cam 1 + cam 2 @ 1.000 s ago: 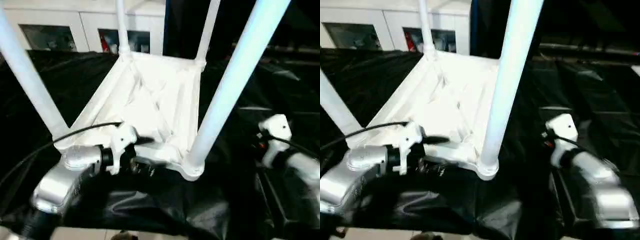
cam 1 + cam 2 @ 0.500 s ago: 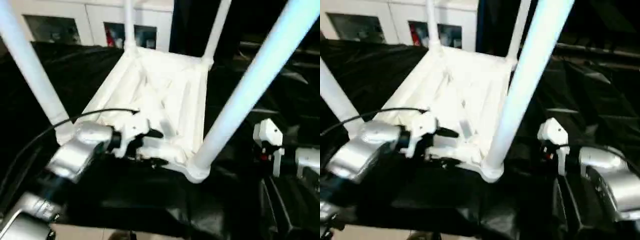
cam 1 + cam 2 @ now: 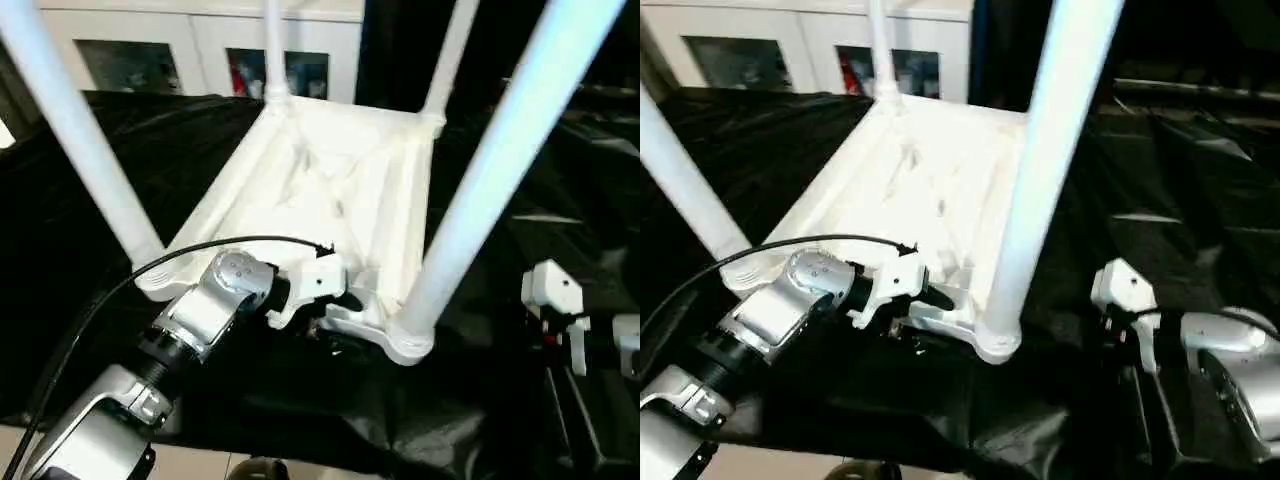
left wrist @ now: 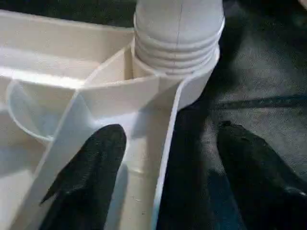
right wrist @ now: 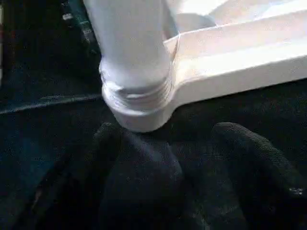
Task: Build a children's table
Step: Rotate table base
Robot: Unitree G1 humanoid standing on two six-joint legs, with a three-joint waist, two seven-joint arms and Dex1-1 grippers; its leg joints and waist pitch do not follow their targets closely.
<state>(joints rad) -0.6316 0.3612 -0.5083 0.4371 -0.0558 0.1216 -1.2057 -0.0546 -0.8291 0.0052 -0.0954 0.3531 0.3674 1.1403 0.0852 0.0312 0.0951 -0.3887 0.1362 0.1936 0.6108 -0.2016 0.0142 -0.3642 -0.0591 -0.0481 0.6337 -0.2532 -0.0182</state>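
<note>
The children's table lies upside down on the black cloth, its ribbed white underside point(image 3: 340, 190) facing up. White legs stand in its corner sockets, the near-right leg point(image 3: 500, 170) tallest in view. My left gripper point(image 4: 168, 182) is open at the near rim beside that leg's socket point(image 4: 177, 52). One of its fingers point(image 4: 86, 177) is inside the underside against a rib, the other is outside over the cloth, apart from the rim. Right of the same socket point(image 5: 139, 110), my right gripper point(image 5: 177, 158) is open with nothing between its fingers.
Black cloth point(image 3: 120, 150) covers the work surface all around the table. White cabinets point(image 3: 150, 50) stand beyond its far edge. A black cable point(image 3: 200, 250) arcs over my left forearm point(image 3: 200, 310). The front edge of the surface is close below my arms.
My left gripper has moved right along the near rim toward the near-right socket, and its fingers have come closer together. The head camera has shifted. The right gripper stays open.
</note>
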